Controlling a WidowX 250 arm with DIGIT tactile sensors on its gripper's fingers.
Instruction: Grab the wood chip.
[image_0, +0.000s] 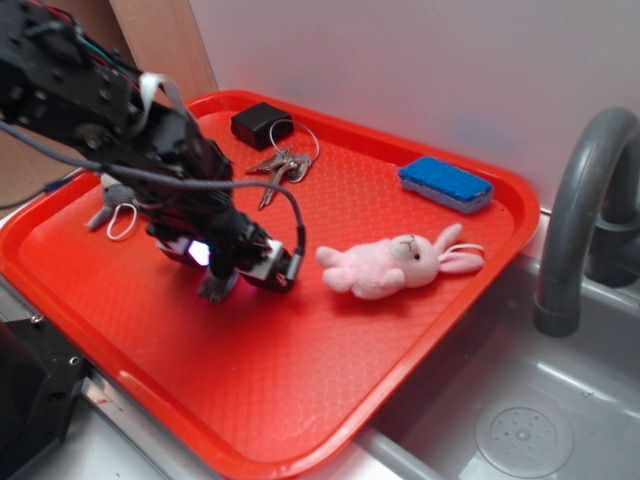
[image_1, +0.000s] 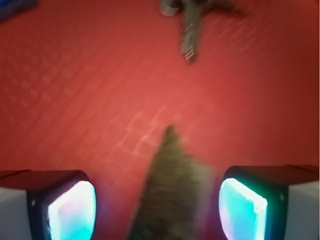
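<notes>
The wood chip (image_1: 172, 192) is a rough brown-grey sliver with a pointed far end, lying flat on the red tray (image_1: 75, 100). In the wrist view it sits between my two fingers, closer to the right one, with a gap of tray showing on each side. My gripper (image_1: 157, 205) is open and straddles it, the lit pads (image_1: 72, 212) low over the tray. In the exterior view the gripper (image_0: 228, 278) is down at the tray's middle left, and only a grey end of the chip (image_0: 213, 290) shows beneath it.
A pink plush bunny (image_0: 395, 265) lies just right of the gripper. A bunch of keys (image_0: 283, 165) and a black fob (image_0: 260, 123) lie at the back, with a blue sponge (image_0: 445, 183) at the back right. A grey faucet (image_0: 580, 220) and sink (image_0: 520, 430) are to the right.
</notes>
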